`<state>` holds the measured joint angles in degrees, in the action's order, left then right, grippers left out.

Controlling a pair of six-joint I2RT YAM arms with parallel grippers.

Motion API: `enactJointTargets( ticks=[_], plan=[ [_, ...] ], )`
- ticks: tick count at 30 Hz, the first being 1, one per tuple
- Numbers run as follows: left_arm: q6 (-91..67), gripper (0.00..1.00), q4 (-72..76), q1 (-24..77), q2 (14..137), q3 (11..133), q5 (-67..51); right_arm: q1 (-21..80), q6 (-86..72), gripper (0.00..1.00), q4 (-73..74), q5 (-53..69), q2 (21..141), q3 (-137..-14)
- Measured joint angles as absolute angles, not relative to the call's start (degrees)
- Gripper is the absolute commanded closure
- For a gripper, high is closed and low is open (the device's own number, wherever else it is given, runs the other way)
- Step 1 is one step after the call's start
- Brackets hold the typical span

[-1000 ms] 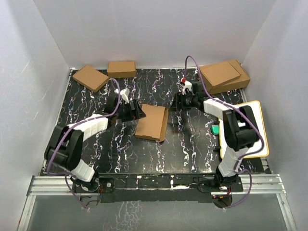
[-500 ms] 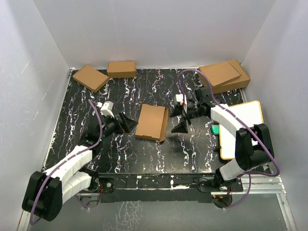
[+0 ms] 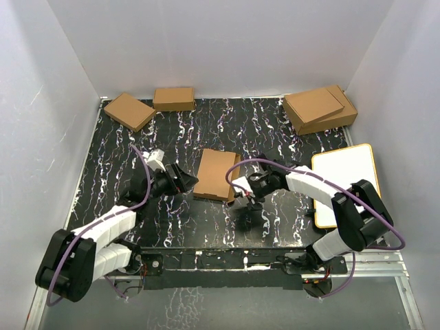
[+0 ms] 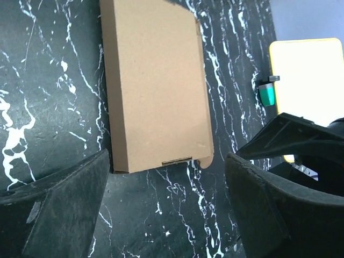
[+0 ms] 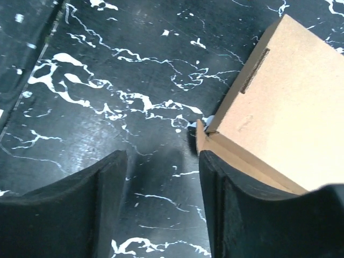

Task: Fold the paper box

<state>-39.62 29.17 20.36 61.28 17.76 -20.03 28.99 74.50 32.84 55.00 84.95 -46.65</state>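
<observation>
The top external camera was fixed above and behind the arm bases. It looked down and forward over the whole table point(image 3: 206, 130), from the longest range of the three views.

The left wrist camera looked down at close range between the fingers of the left gripper point(image 4: 167, 161). It faced across the table toward the yellow-rimmed white board point(image 4: 306, 70).

The right wrist camera sat nearest the surface and looked down between the fingers of the right gripper point(image 5: 164, 156).

All three views included the paper box point(image 3: 216, 174). Both wrist views covered its slotted end, and the right wrist view showed only that corner. The left wrist view also caught the right gripper.
</observation>
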Motion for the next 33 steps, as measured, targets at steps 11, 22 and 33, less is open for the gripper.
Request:
enactJointTargets(
  ticks=[11,22,33],
  plan=[
    [-39.03,0.18,29.61,20.47,70.78,18.85,-20.12,35.64,71.92,0.60,23.49,46.74,86.15,-46.00],
    [-38.57,0.21,30.22,21.02,76.12,21.58,-19.77,37.89,71.22,0.71,20.58,42.92,87.79,-45.10],
    [-38.44,0.22,31.66,21.80,80.66,22.33,-19.00,38.89,70.04,0.73,18.39,40.47,88.40,-45.10]
  ],
)
